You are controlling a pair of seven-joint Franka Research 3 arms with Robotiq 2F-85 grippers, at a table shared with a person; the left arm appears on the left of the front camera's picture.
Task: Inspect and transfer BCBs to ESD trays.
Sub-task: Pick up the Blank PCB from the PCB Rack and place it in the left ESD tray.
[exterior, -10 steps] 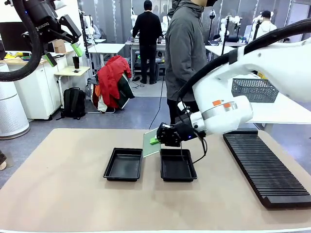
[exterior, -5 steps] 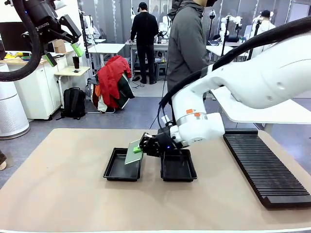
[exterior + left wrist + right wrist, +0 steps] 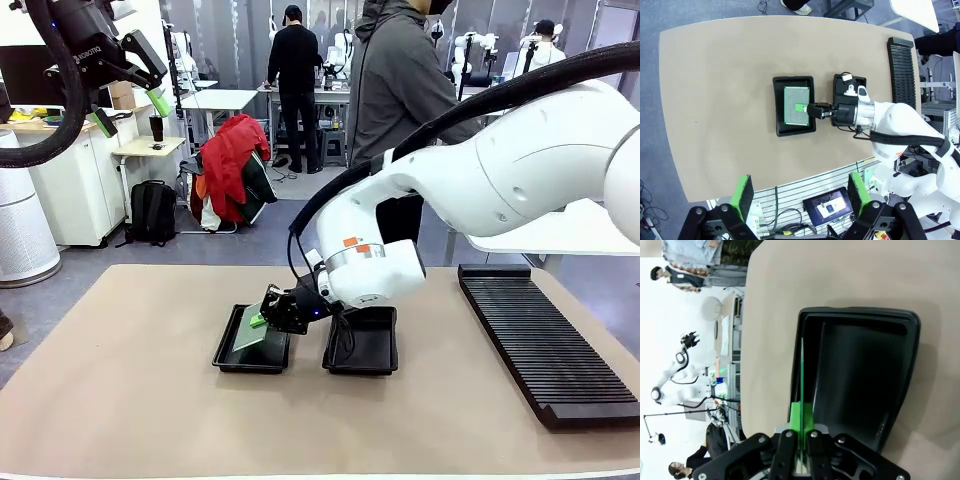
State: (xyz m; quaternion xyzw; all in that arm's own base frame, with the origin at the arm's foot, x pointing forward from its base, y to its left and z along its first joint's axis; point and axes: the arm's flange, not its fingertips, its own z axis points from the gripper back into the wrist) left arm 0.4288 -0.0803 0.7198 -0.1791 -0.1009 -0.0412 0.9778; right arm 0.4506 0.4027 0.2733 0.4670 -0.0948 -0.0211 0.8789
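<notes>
**Item 1 – right jaws.** Pressed together on one edge of a BCB, pinching it between green pads. They are low over the desk, at about 9 o'clock from the white right arm's wrist.

**Item 2 – BCB.** A thin green board, one piece. In the front view it is tilted, with the gripped edge higher. It sits inside the outline of the ESD tray that lies at 9 o'clock of the pair. From overhead the board covers most of that tray's floor. The right wrist view shows it edge-on against the tray wall. Whether its low edge touches the floor cannot be told.

**Item 3 – second ESD tray**. Black, just beside the first at its 3 o'clock, with a narrow gap between. Nothing lies on the floor that shows. The right arm passes over it.

**Item 4 – left jaws.** Spread wide with nothing between the green pads. They hang high above the desk, at 10 o'clock in the front view.

**Item 5 – slotted rack**. Long, black and ribbed, at 3 o'clock of the trays and well apart from them.

**Item 6 – person**. Grey hooded jacket, standing at 12 o'clock beyond the desk's far edge.
</notes>
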